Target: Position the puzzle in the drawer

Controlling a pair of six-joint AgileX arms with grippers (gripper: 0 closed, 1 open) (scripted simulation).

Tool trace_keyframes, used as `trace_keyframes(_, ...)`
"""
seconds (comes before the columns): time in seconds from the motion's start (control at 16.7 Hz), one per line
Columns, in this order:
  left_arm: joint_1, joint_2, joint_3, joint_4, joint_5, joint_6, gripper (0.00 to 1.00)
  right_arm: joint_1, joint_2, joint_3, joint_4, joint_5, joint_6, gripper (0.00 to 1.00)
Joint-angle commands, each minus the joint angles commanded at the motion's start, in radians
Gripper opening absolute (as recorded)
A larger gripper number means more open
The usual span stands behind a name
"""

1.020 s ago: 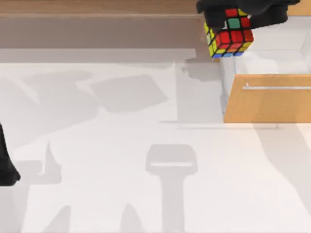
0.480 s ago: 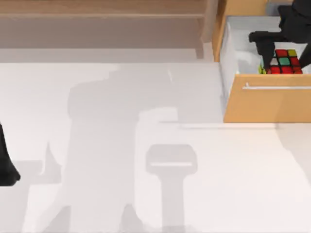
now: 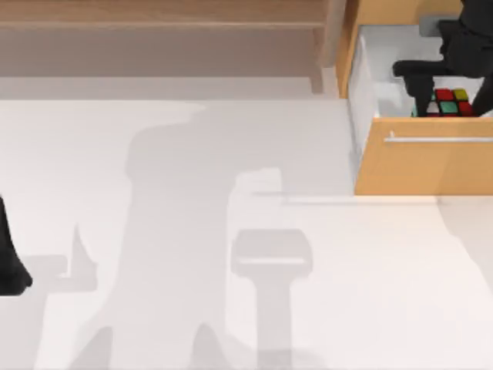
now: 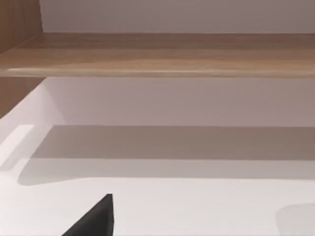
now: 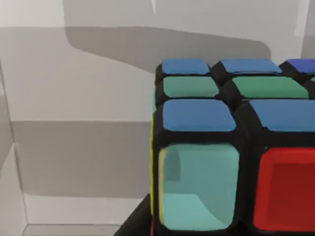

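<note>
Right gripper (image 3: 451, 96) pinches the puzzle (image 3: 448, 103) low inside the drawer (image 3: 424, 162) (white inside) — lowering step; next, I judge, spread fingers and lift out.

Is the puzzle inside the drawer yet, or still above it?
Inside: in the top view the puzzle sits low within the drawer's white walls, behind its front panel, with the right hand around it.

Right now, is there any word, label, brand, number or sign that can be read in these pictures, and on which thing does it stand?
None: no readable text anywhere.
The puzzle has only plain coloured stickers.
The drawer front is bare wood with a silver handle.
The long wooden shelf carries no markings.
</note>
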Motion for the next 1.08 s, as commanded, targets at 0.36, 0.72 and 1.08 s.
trace_keyframes(0.36,0.0,0.0,0.0,0.0,0.0,0.0,1.0,0.0,0.0,0.0,0.0,0.0,0.0,0.53)
trace_keyframes(0.72,0.0,0.0,0.0,0.0,0.0,0.0,1.0,0.0,0.0,0.0,0.0,0.0,0.0,0.98)
trace_keyframes(1.08,0.0,0.0,0.0,0.0,0.0,0.0,1.0,0.0,0.0,0.0,0.0,0.0,0.0,1.0)
